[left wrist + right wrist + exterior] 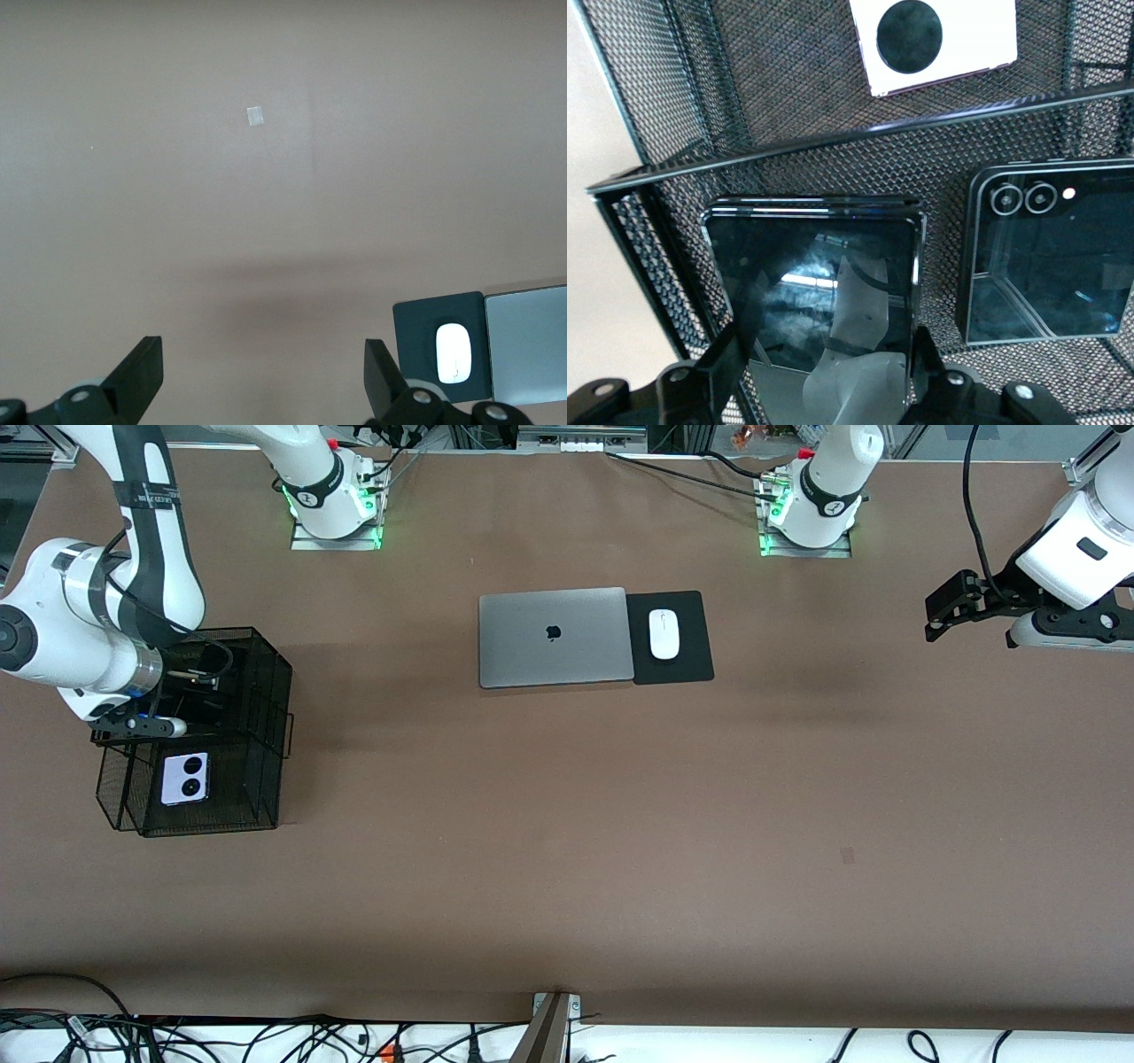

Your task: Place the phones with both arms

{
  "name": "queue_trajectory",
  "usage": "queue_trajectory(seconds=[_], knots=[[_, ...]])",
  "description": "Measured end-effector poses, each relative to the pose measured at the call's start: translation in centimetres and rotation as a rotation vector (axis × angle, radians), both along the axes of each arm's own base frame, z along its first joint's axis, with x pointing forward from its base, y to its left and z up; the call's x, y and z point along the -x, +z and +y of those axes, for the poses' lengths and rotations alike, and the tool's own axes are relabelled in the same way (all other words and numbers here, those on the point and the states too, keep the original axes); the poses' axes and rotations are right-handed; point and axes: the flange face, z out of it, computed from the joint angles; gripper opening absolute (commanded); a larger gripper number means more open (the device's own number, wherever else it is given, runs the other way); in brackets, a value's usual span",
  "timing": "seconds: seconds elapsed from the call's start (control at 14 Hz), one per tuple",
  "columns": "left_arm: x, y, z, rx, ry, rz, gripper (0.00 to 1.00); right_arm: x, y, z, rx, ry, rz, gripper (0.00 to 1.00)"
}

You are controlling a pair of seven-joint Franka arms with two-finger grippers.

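1. Brown table point(567, 850) fills the scene, its near edge closest to the front camera.
2. My right arm point(97, 638) reaches down into a black wire basket point(275, 797) at its own end of the table.
3. My left arm point(1076, 549) waits over its end of the table. My left gripper point(264, 372) hangs above bare table, with its fingers point(142, 367) spread wide and holding nothing.
4. A closed grey laptop point(553, 638) lies mid-table, farther from the front camera than the basket's near end.
5. A black mouse pad point(687, 664) touches the laptop's edge on the side toward my left arm.
6. My right gripper point(824, 354) is inside the basket's farther compartment. Its fingers point(713, 372) are clamped on the two sides of the long black phone point(815, 283). I cannot tell whether that phone rests on the mesh or is lifted.
7. The folded black phone point(1050, 266) lies just beside it in the same compartment, with its two camera rings showing.
8. The white phone point(184, 779) with two black circles lies flat in the nearer compartment, past a wire divider.
9. A white mouse point(664, 634) sits on the pad.
10. A small scrap of tape point(255, 116) is stuck to the bare table toward my left arm's end.
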Motion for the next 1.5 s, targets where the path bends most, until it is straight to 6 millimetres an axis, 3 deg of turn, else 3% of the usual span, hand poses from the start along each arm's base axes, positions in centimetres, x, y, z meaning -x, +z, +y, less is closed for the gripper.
queue_trajectory(seconds=[0.21, 0.28, 0.36, 0.43, 0.5, 0.57, 0.64, 0.78, 1.28, 1.5], knots=[[0.0, 0.0, 0.0, 0.0, 0.0, 0.0, 1.0, 0.1, -0.5, -0.5, 0.006, -0.001, 0.01, 0.0], [0.0, 0.0, 0.0, 0.0, 0.0, 0.0, 1.0, 0.1, -0.5, -0.5, 0.007, -0.001, 0.012, 0.13], [0.0, 0.0, 0.0, 0.0, 0.0, 0.0, 1.0, 0.1, -0.5, -0.5, 0.007, 0.0, 0.012, 0.36], [0.0, 0.0, 0.0, 0.0, 0.0, 0.0, 1.0, 0.1, -0.5, -0.5, 0.006, 0.005, 0.012, 0.49], [0.0, 0.0, 0.0, 0.0, 0.0, 0.0, 1.0, 0.1, -0.5, -0.5, 0.003, 0.013, 0.012, 0.51], [0.0, 0.0, 0.0, 0.0, 0.0, 0.0, 1.0, 0.1, -0.5, -0.5, 0.002, 0.021, 0.012, 0.62], [0.0, 0.0, 0.0, 0.0, 0.0, 0.0, 1.0, 0.1, -0.5, -0.5, 0.0, 0.025, 0.011, 0.82], [0.0, 0.0, 0.0, 0.0, 0.0, 0.0, 1.0, 0.0, -0.4, -0.5, 0.0, 0.029, 0.009, 0.99], [0.0, 0.0, 0.0, 0.0, 0.001, 0.0, 1.0, -0.9, 0.7, -0.4, 0.004, 0.037, -0.018, 1.0], [0.0, 0.0, 0.0, 0.0, 0.001, 0.0, 1.0, -2.7, 3.3, -0.2, 0.008, 0.051, -0.059, 1.0]])
